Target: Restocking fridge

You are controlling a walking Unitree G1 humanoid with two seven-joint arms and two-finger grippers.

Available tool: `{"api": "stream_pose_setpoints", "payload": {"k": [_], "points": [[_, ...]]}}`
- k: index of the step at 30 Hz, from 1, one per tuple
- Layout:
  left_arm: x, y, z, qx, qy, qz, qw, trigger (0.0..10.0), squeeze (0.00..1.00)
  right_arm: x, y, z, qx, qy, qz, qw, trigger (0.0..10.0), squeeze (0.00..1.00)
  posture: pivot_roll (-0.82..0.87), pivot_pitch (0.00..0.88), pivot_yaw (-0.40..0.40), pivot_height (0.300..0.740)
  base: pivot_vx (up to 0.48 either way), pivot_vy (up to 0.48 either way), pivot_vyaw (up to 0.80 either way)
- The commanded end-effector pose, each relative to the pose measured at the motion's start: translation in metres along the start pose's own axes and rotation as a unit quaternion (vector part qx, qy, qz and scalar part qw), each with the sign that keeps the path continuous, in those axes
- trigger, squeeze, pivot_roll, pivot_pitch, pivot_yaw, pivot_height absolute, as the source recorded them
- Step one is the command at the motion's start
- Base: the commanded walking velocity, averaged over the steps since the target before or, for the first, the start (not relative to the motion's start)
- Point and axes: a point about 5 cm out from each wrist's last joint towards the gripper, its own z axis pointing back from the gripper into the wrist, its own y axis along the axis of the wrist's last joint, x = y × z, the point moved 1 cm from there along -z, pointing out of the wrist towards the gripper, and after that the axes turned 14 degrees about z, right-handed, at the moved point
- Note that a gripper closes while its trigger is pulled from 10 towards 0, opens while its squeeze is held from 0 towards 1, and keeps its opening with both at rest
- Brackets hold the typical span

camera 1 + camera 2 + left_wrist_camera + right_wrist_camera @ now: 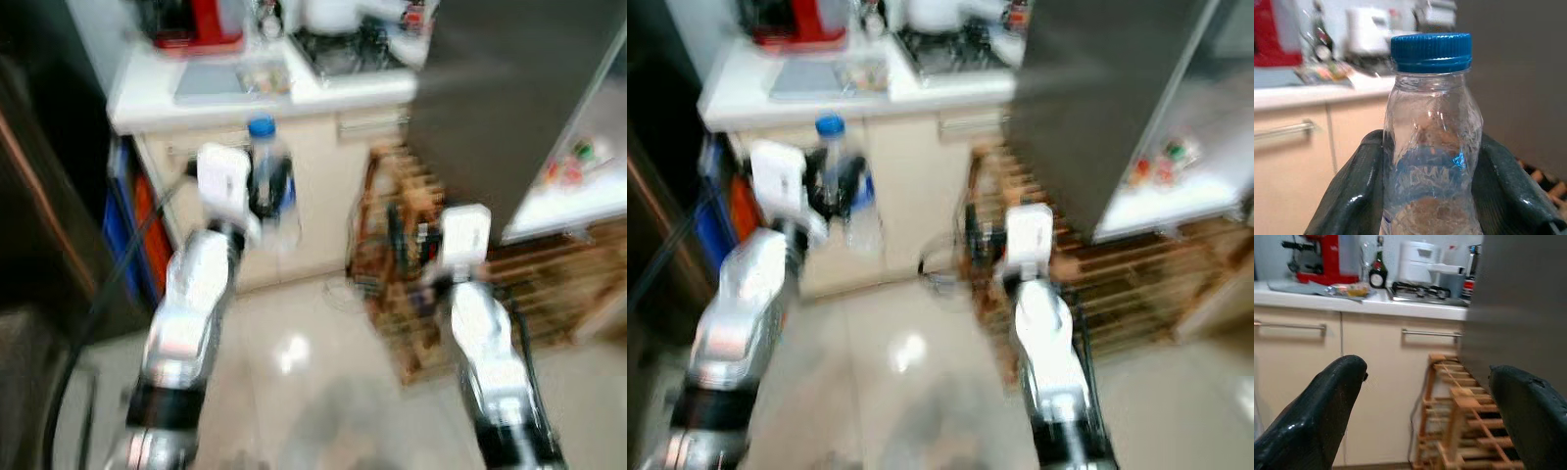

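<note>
A clear plastic bottle (266,176) with a blue cap (1431,51) stands upright in my left gripper (269,188), which is shut on its body, held up in front of the cream cabinets. The bottle (1431,161) sits between the two black fingers (1349,196) in the left wrist view. My right gripper (1425,411) is open with nothing between its fingers (1317,406), held low in front of a wooden rack (411,255). The fridge's side wall (509,108) stands to the right, with a white shelf (578,196) holding small items beyond it.
A white counter (284,83) ahead carries a red machine (201,24), a gas hob (343,49), a white appliance and a dark bottle (1378,271). Blue and orange crates (137,235) sit at the left. The floor (294,372) is pale tile. Both eye views are blurred.
</note>
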Motion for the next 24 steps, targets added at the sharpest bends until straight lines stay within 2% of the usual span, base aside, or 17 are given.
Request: {"api": "stream_pose_setpoints", "payload": {"k": [1, 2, 10, 12, 13, 18, 20, 24], "points": [[0.015, 0.013, -0.005, 0.035, -0.029, -0.008, 0.999, 10.0, 0.00, 0.006, 0.001, -0.002, 0.001, -0.004, 0.011, 1.000, 10.0, 0.02, -0.13, 0.000, -0.011, 0.740, 0.000, -0.465, -0.68], [0.019, 0.014, -0.006, 0.038, -0.036, -0.003, 0.999, 10.0, 0.00, 0.007, 0.002, -0.004, 0.003, -0.006, 0.014, 1.000, 10.0, 0.02, -0.13, 0.000, -0.006, 0.740, 0.000, -0.461, -0.68], [0.020, 0.008, -0.008, 0.024, -0.056, -0.006, 0.998, 10.0, 0.00, 0.014, 0.004, -0.007, 0.007, -0.025, 0.020, 0.999, 10.0, 0.02, -0.15, 0.000, 0.015, 0.740, 0.000, -0.461, -0.68], [0.018, 0.004, -0.006, 0.015, -0.055, -0.011, 0.998, 10.0, 0.00, 0.016, 0.002, -0.006, 0.004, -0.028, 0.020, 0.999, 10.0, 0.02, -0.15, 0.000, 0.019, 0.740, 0.000, -0.461, -0.68], [0.010, -0.007, -0.003, -0.004, -0.044, -0.019, 0.999, 10.0, 0.00, 0.017, -0.001, -0.003, -0.002, -0.031, 0.020, 0.999, 10.0, 0.02, -0.16, 0.000, 0.019, 0.740, 0.000, -0.382, -0.68], [-0.011, -0.026, 0.004, -0.045, 0.005, -0.008, 0.999, 10.0, 0.00, 0.018, -0.009, 0.004, -0.018, -0.035, 0.019, 0.999, 10.0, 0.02, -0.15, 0.000, 0.014, 0.740, 0.000, 0.000, -0.68], [-0.013, -0.028, 0.006, -0.044, 0.011, -0.026, 0.999, 10.0, 0.00, 0.019, -0.013, 0.007, -0.022, -0.035, 0.022, 0.999, 10.0, 0.03, -0.15, 0.000, 0.013, 0.740, 0.000, 0.000, -0.68], [-0.009, -0.035, 0.007, -0.048, 0.006, -0.042, 0.998, 10.0, 0.00, 0.021, -0.016, 0.011, -0.025, -0.038, 0.026, 0.999, 10.0, 0.03, -0.16, 0.000, 0.007, 0.740, 0.296, -0.375, 0.00]]}}
